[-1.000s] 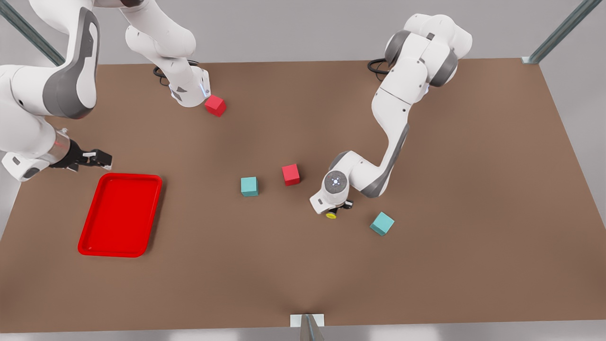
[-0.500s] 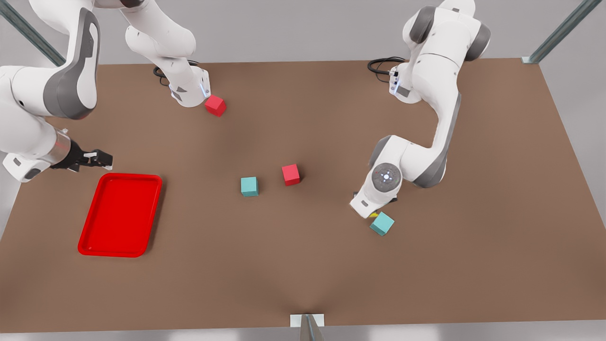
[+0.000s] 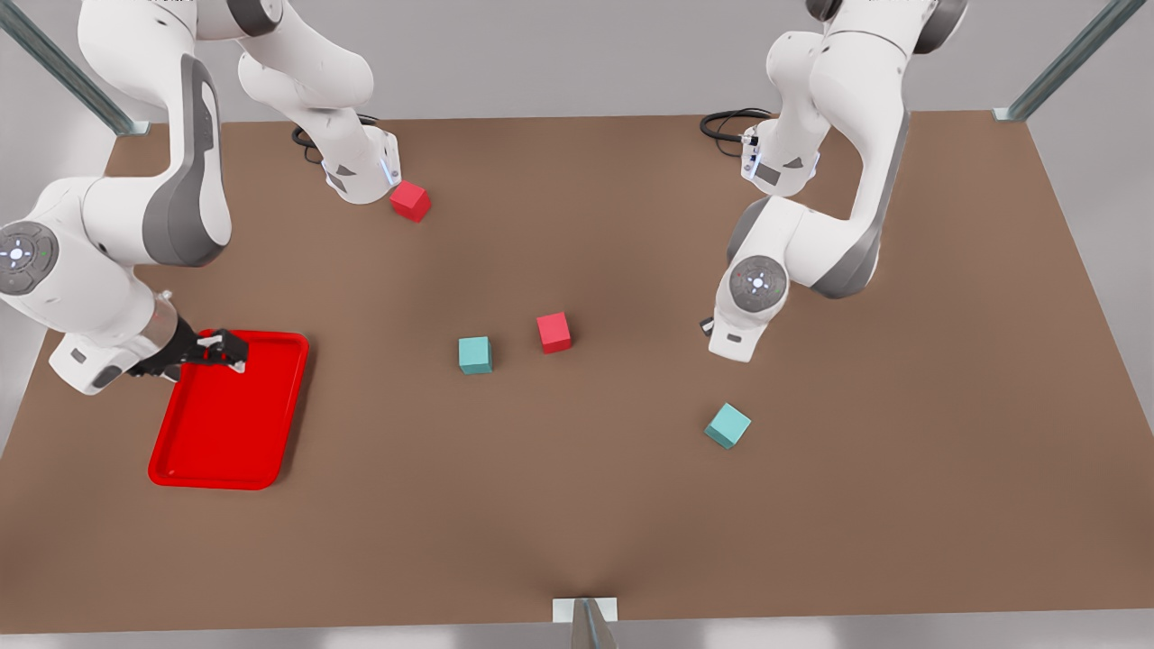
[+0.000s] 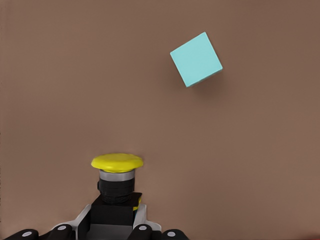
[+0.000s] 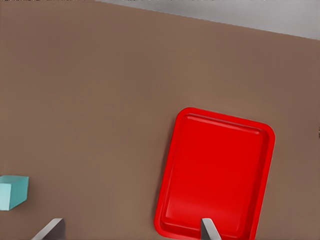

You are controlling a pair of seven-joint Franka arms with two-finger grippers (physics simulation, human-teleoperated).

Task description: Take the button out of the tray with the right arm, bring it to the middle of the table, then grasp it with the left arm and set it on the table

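- Since the earlier frame, your left arm (image 3: 793, 261) has drawn back from the teal cube (image 3: 727, 425)
- Left gripper (image 4: 114, 231) clamps the button (image 4: 117, 172) above the table (image 3: 577, 505)
- Right gripper (image 3: 221, 350), fingers spread and empty, hangs over the tray (image 3: 225, 451)

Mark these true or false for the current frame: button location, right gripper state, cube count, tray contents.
1. The button lies in the tray. False: the left gripper is shut on the button, gripping its black body, away from the tray.
2. The right gripper is open, over the tray's rim at its end farther from the front view's camera. True.
3. Two teal cubes and two red cubes sit on the table. True.
4. One red cube sits inside the tray. False: both red cubes rest on the table, apart from the tray.
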